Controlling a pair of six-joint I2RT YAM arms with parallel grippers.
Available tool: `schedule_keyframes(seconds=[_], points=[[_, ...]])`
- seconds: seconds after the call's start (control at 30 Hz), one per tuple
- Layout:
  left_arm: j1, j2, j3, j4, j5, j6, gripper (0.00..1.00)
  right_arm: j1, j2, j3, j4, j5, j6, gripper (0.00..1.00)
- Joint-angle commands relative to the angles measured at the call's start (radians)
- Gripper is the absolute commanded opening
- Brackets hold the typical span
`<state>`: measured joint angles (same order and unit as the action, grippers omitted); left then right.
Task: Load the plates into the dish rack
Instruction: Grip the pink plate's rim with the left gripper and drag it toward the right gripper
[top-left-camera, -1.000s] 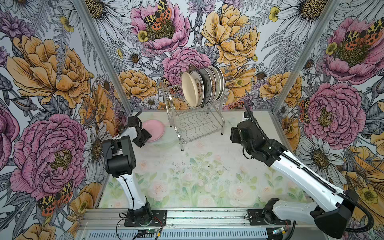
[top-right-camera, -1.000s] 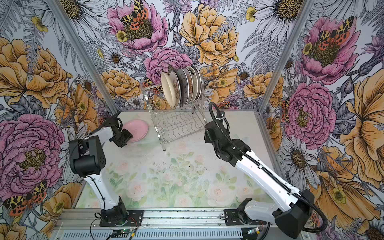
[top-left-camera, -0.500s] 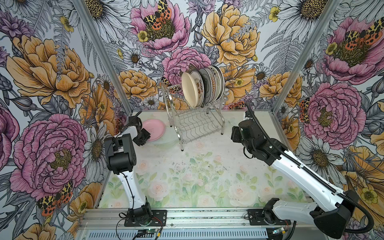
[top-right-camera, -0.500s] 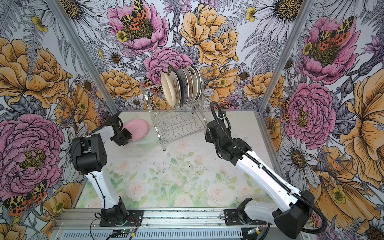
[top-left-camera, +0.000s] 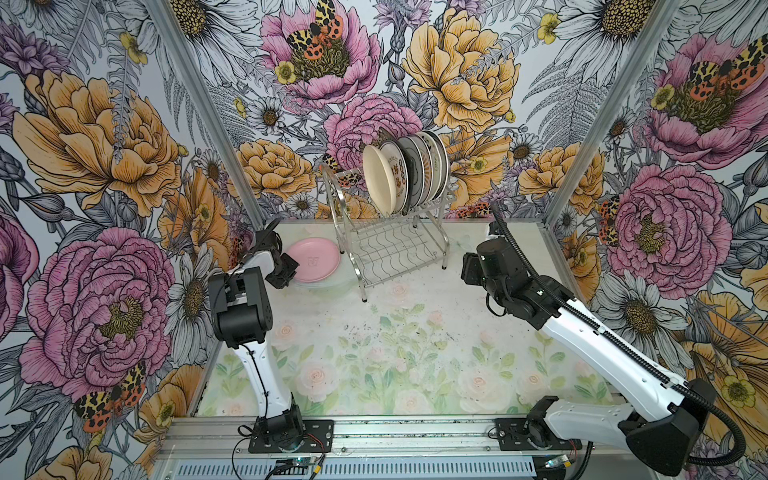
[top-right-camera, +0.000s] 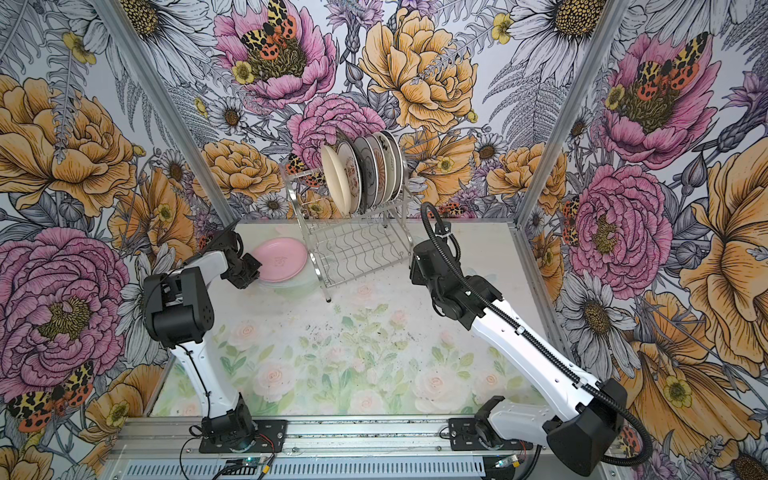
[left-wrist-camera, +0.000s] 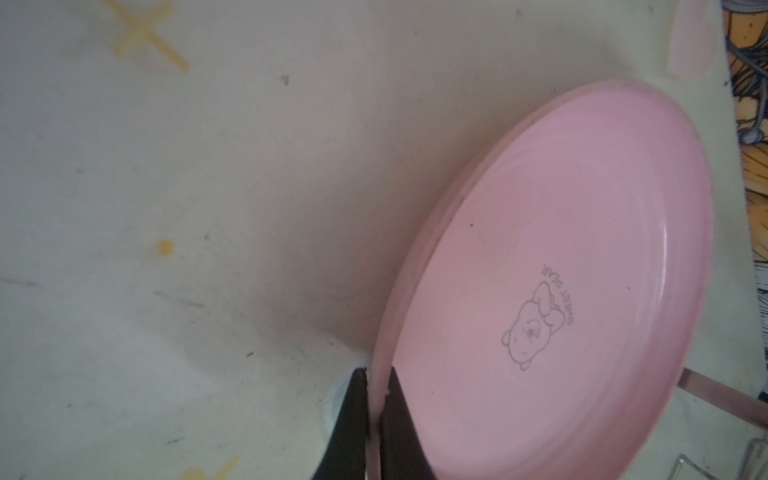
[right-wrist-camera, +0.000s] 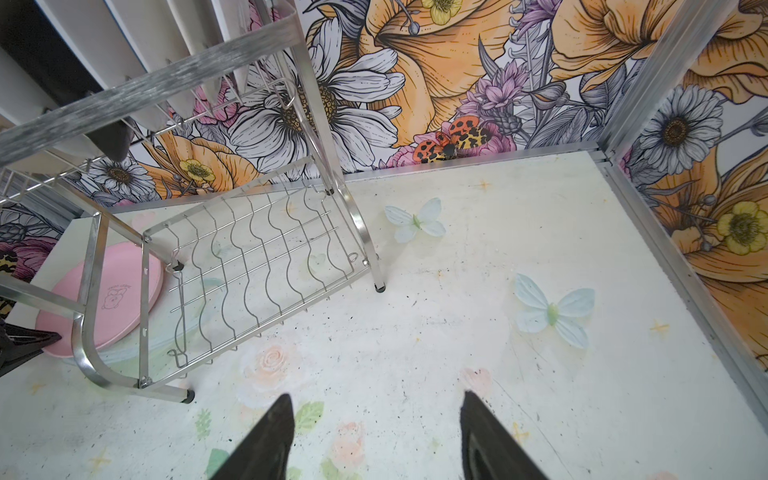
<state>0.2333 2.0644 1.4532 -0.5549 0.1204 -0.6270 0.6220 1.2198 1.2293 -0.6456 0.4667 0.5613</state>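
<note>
left gripper (left-wrist-camera: 376, 374): clamped on the rim of the pink plate (left-wrist-camera: 561, 270), one finger over the edge and one under it (thin pinch, tips barely past the rim).
pink plate: runs away from the left gripper's tips with the small bear print facing up; seen in both top views (top-left-camera: 313, 259) (top-right-camera: 280, 262).
see-through plate (top-left-camera: 328, 283): pale, lies flat on the table (top-left-camera: 415, 353) directly below the pink plate; can't tell if the two touch.
dish rack (top-left-camera: 390, 249): just past the pink plate's far edge from the left gripper; one leg stands beside that edge.
racked plates (top-left-camera: 415, 170): on edge in the upper tier, above and beyond the left gripper; the cream plate (top-left-camera: 378, 178) is at the end nearest it.
right gripper (right-wrist-camera: 377, 397): jaws apart, holding nothing, above bare table; the dish rack (right-wrist-camera: 249, 257) is ahead of it, toward the left arm's side, and the pink plate (right-wrist-camera: 112, 299) is behind the rack's frame.
</note>
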Motion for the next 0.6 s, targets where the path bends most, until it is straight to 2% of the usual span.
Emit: schedule_keyframes(seconds=[0.0, 0.2, 0.37, 0.57], points=[[0.003, -0.004, -0.022, -0.048, -0.034, 0.022, 0.0, -0.006, 0.004, 0.015, 0.007, -0.014, 0.017, 0.64], [0.01, -0.077, -0.081, -0.049, -0.033, 0.044, 0.0, -0.008, 0.006, 0.017, 0.006, -0.052, 0.013, 0.65], [0.03, -0.18, -0.171, -0.048, -0.013, 0.067, 0.0, -0.008, 0.015, 0.017, 0.006, -0.106, 0.006, 0.74], [0.052, -0.352, -0.29, -0.055, 0.017, 0.107, 0.0, -0.009, 0.027, 0.007, 0.005, -0.177, -0.01, 0.78]])
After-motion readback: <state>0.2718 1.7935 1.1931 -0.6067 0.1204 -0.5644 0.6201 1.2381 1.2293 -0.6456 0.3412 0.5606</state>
